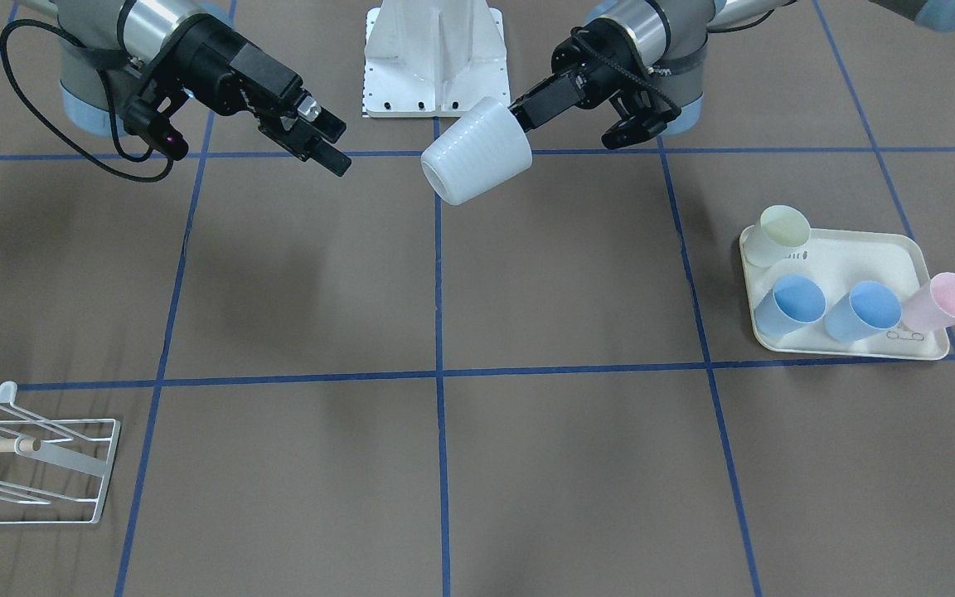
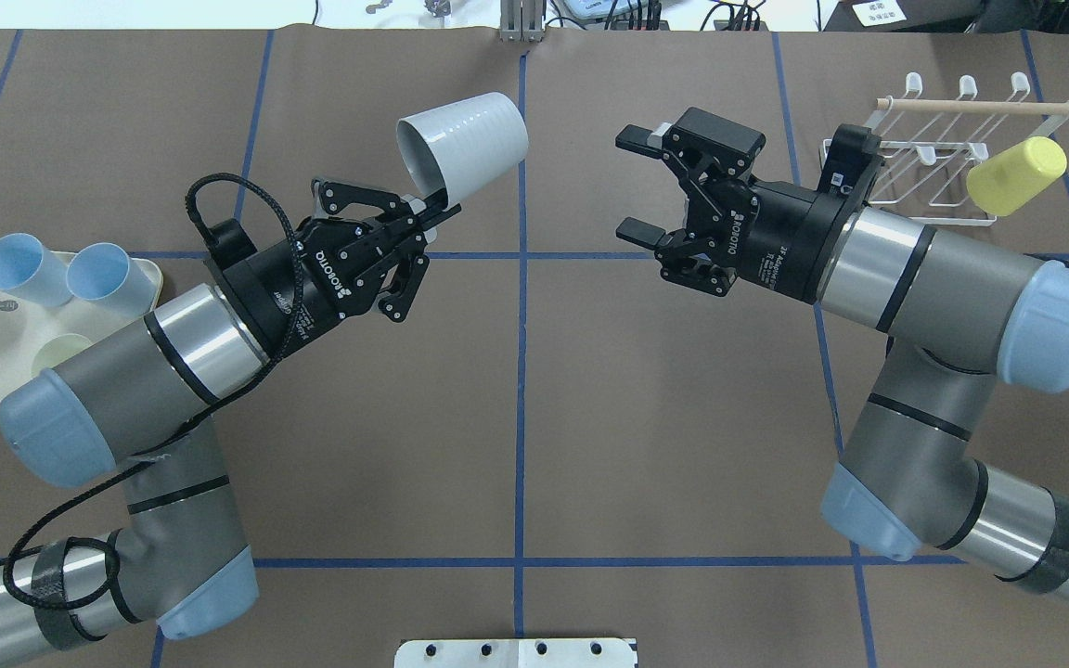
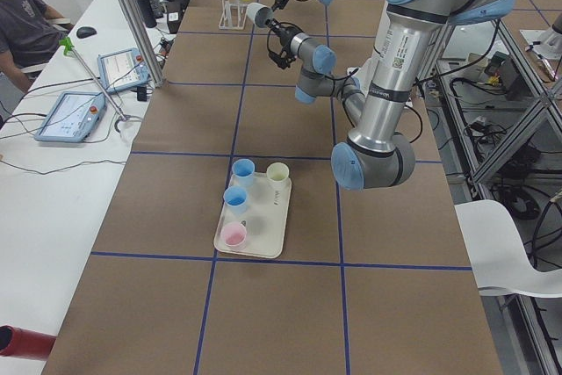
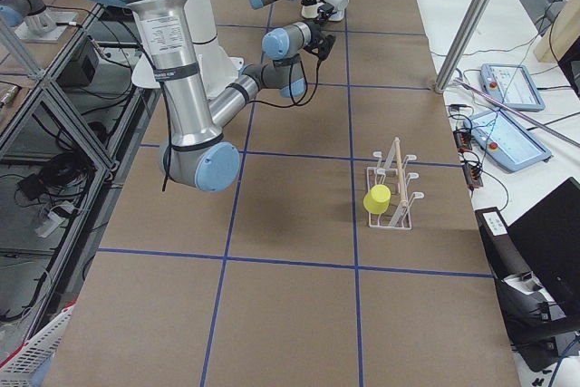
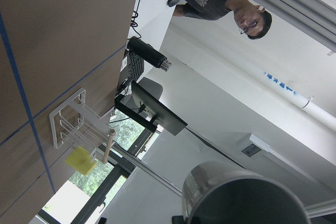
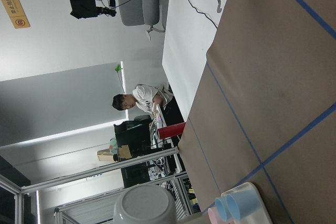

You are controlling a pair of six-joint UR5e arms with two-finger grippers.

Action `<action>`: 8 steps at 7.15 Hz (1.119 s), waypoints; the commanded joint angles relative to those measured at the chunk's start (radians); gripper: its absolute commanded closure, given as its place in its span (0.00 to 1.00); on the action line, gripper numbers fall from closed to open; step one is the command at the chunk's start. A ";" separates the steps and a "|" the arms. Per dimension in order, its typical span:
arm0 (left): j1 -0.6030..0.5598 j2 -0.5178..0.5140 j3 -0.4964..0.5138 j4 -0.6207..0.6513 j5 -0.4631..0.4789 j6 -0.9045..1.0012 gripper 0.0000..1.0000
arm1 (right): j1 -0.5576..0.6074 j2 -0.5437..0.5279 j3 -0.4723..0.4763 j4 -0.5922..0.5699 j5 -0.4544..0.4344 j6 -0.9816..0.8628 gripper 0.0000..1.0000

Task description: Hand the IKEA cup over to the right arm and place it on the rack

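The white IKEA cup [image 2: 465, 144] hangs tilted on its side above the table's middle line. My left gripper [image 2: 432, 206] is shut on its rim, and its base points away from that hand. From the front, the cup [image 1: 477, 153] sits at the tip of the left gripper [image 1: 519, 116]. My right gripper [image 2: 627, 184] is open with nothing in it, about a cup's width to the cup's right; it is also in the front view [image 1: 330, 148]. The white wire rack [image 2: 929, 162] with its wooden dowel stands at the far right, beyond the right wrist.
A yellow cup [image 2: 1017, 174] hangs on the rack [image 1: 46, 464]. A cream tray [image 1: 859, 257] on my left side holds two blue cups, a pink one and a pale yellow one. A person sits at the bench beyond the table's far edge [image 3: 22, 19].
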 commanded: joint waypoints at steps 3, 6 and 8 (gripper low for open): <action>0.031 -0.088 0.066 0.013 0.023 0.008 1.00 | -0.017 0.058 -0.046 0.002 -0.034 0.009 0.00; 0.045 -0.093 0.072 0.027 0.023 0.011 1.00 | -0.018 0.065 -0.052 0.000 -0.045 0.009 0.00; 0.060 -0.093 0.072 0.031 0.024 0.016 1.00 | -0.023 0.065 -0.066 0.000 -0.049 0.009 0.00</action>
